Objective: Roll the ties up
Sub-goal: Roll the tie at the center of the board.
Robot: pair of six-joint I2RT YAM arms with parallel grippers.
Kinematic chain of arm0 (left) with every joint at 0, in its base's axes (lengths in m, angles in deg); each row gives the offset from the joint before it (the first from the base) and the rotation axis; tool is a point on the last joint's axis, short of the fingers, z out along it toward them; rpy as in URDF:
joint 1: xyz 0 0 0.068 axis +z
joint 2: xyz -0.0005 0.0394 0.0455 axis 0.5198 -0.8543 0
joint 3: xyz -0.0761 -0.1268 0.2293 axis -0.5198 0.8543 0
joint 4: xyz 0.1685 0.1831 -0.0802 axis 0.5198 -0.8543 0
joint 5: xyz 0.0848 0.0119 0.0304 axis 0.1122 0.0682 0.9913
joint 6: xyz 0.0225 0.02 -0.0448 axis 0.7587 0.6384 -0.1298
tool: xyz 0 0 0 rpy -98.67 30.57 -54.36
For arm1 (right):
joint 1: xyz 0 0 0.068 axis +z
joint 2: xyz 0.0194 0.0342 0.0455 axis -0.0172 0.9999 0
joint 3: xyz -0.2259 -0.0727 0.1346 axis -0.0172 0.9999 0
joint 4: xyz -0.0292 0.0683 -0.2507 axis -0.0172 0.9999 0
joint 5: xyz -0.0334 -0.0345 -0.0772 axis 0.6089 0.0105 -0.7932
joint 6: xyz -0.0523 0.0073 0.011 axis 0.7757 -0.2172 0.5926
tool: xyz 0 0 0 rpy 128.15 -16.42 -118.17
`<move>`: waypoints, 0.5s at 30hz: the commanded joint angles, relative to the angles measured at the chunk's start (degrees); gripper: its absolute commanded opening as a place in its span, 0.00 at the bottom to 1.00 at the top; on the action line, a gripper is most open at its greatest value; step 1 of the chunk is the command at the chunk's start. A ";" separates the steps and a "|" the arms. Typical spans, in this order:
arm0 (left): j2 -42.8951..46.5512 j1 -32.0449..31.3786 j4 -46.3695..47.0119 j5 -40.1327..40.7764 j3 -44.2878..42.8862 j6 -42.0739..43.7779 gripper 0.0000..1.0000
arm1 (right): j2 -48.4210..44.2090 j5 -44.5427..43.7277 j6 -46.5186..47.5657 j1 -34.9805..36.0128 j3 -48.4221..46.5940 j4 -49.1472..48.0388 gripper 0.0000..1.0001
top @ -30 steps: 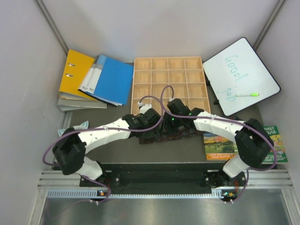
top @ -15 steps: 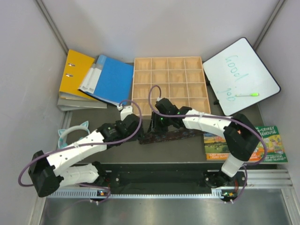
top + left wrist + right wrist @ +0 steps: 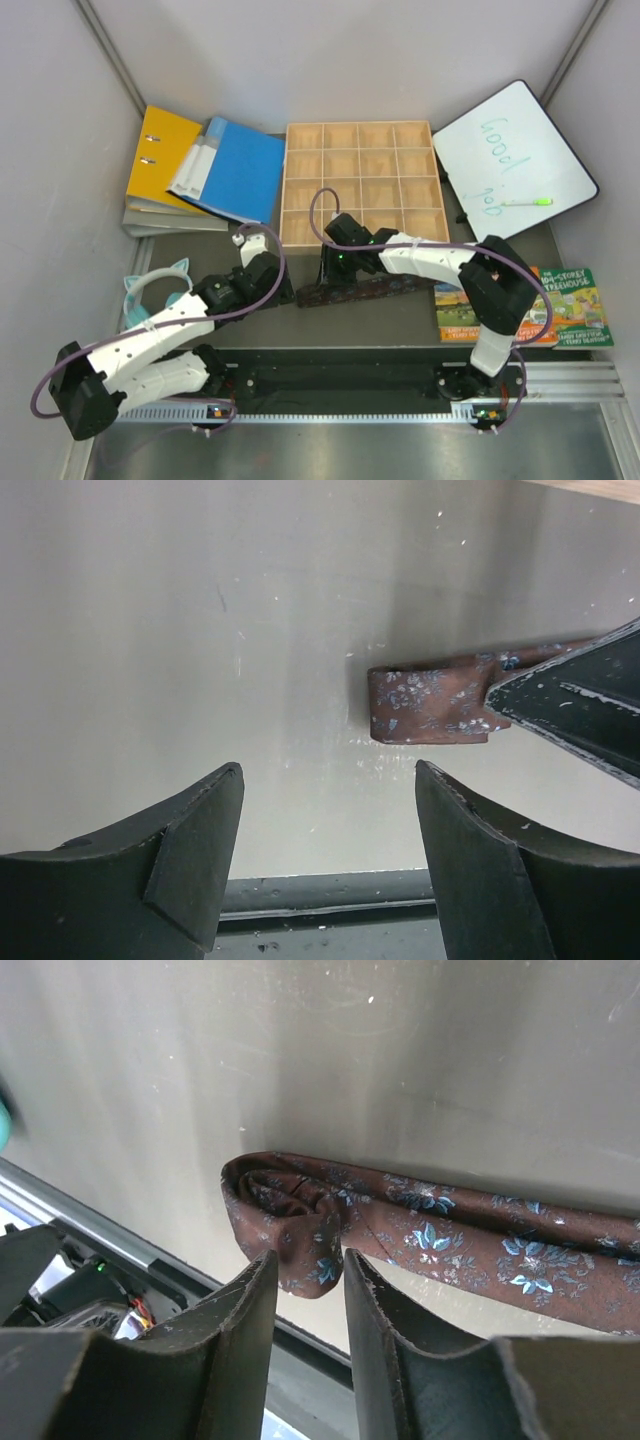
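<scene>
A dark brown tie [image 3: 375, 288] with a small blue flower pattern lies flat on the table in front of the wooden tray. Its left end is rolled into a small coil [image 3: 285, 1205]. My right gripper [image 3: 310, 1265] stands over that end, its jaws close together with a fold of the coil between the tips; in the top view it [image 3: 328, 272] is at the tie's left end. My left gripper [image 3: 330, 780] is open and empty, a little left of the tie end [image 3: 430, 700]; from above it [image 3: 281, 290] sits just left of the tie.
A wooden compartment tray [image 3: 360, 180] stands behind the tie. Yellow and blue binders [image 3: 215, 170] lie at the back left, a whiteboard [image 3: 515, 165] with a green marker at the back right, books [image 3: 565, 305] at the right, a teal headband [image 3: 150, 290] at the left.
My left arm has pulled back to the left, away from the tie, with open jaws. My right gripper has shifted left to the tie's rolled left end.
</scene>
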 commanded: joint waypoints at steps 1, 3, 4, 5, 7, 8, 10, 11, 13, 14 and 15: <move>1.43 0.40 5.39 -1.26 2.54 -0.74 0.73 | 0.81 -0.66 0.50 1.05 -1.94 -1.20 0.32; 1.61 0.49 6.72 -2.05 3.78 -0.66 0.73 | 0.90 -0.75 0.51 1.22 -1.59 -1.11 0.31; 1.61 0.57 7.77 -2.22 4.21 -0.74 0.73 | 0.81 -0.84 0.42 1.22 -1.33 -1.11 0.29; 1.52 0.57 8.47 -2.57 5.09 -0.74 0.73 | 0.72 -1.01 0.33 1.31 -0.72 -1.28 0.29; 1.35 0.66 9.88 -3.19 5.88 -0.74 0.72 | 0.90 -1.27 0.07 1.31 -0.36 -1.37 0.26; 1.08 0.83 10.93 -3.80 6.32 -0.66 0.72 | 0.99 -1.28 -0.11 1.31 -0.27 -1.37 0.26; 0.56 0.84 11.55 -4.16 6.42 -0.48 0.71 | 1.25 -1.19 -0.46 1.31 -0.10 -1.55 0.25; 0.12 0.84 11.99 -4.25 6.68 -0.31 0.71 | 1.34 -1.19 -0.64 1.40 -0.10 -1.46 0.25; 0.20 0.84 12.78 -4.51 7.20 -0.13 0.71 | 1.60 -1.45 -0.81 1.57 -0.10 -1.20 0.25; 0.38 0.84 13.48 -4.86 8.08 -0.04 0.71 | 1.86 -1.71 -1.08 1.58 -0.10 -0.93 0.24; 0.64 0.84 14.53 -5.47 8.52 0.05 0.71 | 1.78 -1.80 -1.16 1.58 0.08 -1.02 0.24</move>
